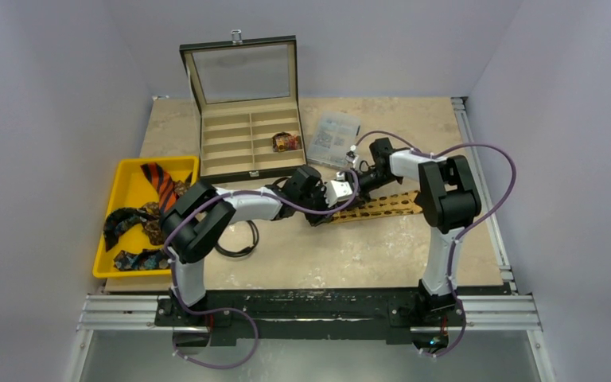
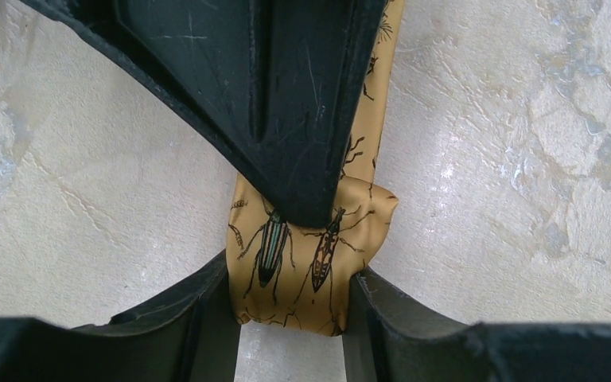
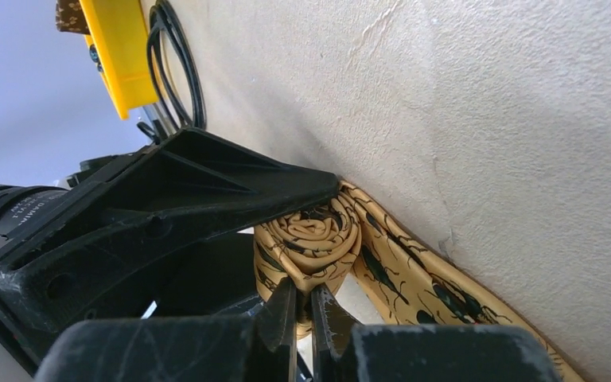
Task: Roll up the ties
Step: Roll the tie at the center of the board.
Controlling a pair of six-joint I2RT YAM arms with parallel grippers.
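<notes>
A tan-gold tie (image 1: 382, 205) printed with dark beetles lies across the middle of the table, its left end wound into a small roll (image 2: 302, 263). My left gripper (image 2: 293, 280) is shut on that roll, one finger against each side. My right gripper (image 3: 310, 298) comes in from the opposite side and is shut on a fold of fabric at the roll's edge (image 3: 310, 239). In the top view the left gripper (image 1: 316, 215) and the right gripper (image 1: 331, 207) meet at the tie's left end. The unrolled length runs off to the right.
A yellow tray (image 1: 127, 179) at the left holds several more ties, among them an orange one with black stripes (image 1: 159, 181). Behind stands an open compartment box (image 1: 247, 139) with one rolled tie (image 1: 286, 142) inside. A clear plastic case and a black cable loop (image 1: 239, 239) lie nearby.
</notes>
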